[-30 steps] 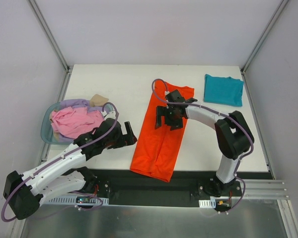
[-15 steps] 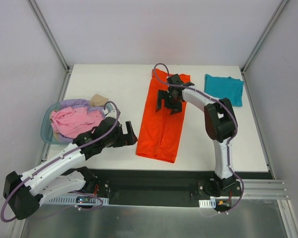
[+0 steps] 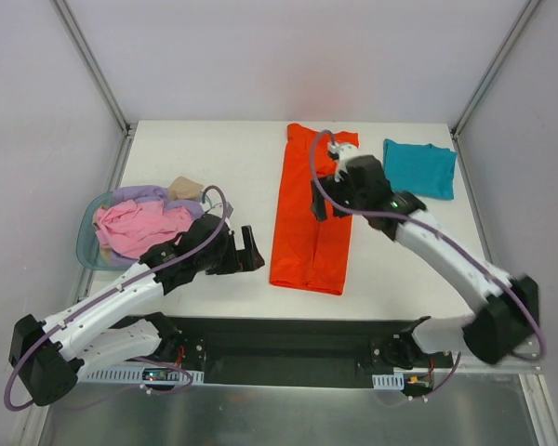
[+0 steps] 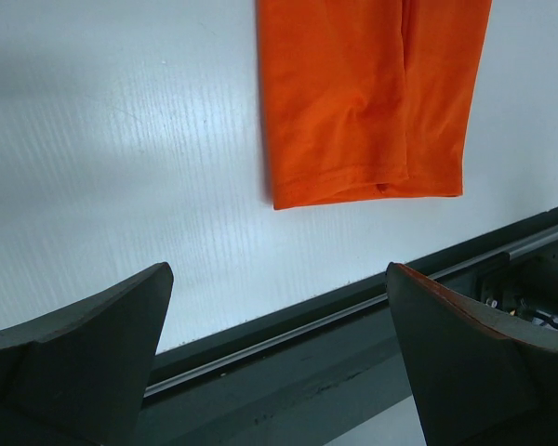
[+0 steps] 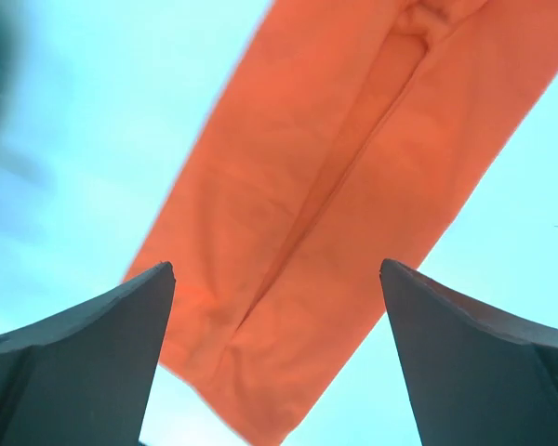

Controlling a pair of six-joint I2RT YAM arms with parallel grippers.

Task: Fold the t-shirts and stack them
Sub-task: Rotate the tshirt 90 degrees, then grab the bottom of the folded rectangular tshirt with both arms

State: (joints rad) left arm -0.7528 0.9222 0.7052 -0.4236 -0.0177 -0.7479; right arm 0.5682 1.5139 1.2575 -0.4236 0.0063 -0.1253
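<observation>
Orange-red t-shirt (image 3: 310, 223) lies flat mid-table (image 3: 205, 158) as a long narrow strip, sides turned in and meeting along a centre ridge, far end near the back edge, near hem short of the front rail. It looks like the lengthwise folds are done and the crosswise fold is not. Right gripper (image 3: 327, 203) is over the strip's upper half with its jaws spread wide and nothing between them. The right wrist view is blurred, but cloth shows clear in the gap and I judge there is no contact. It is probably up there because it has just been working on that end, and it is now lifting away fast. Left gripper (image 3: 246, 251) is also parted and empty, well above bare table just left of the strip's near corner and not touching it. It is likely parked to pin or grab the hem side. Teal t-shirt (image 3: 418, 167) sits folded square at the far right corner, well apart from the orange one, and reads as the base of the stack. Pink shirt (image 3: 139, 228), lavender shirt (image 3: 138, 193) and tan shirt (image 3: 184, 188) are heaped unfolded in the basket (image 3: 82, 243) at the left, waiting their turn.
</observation>
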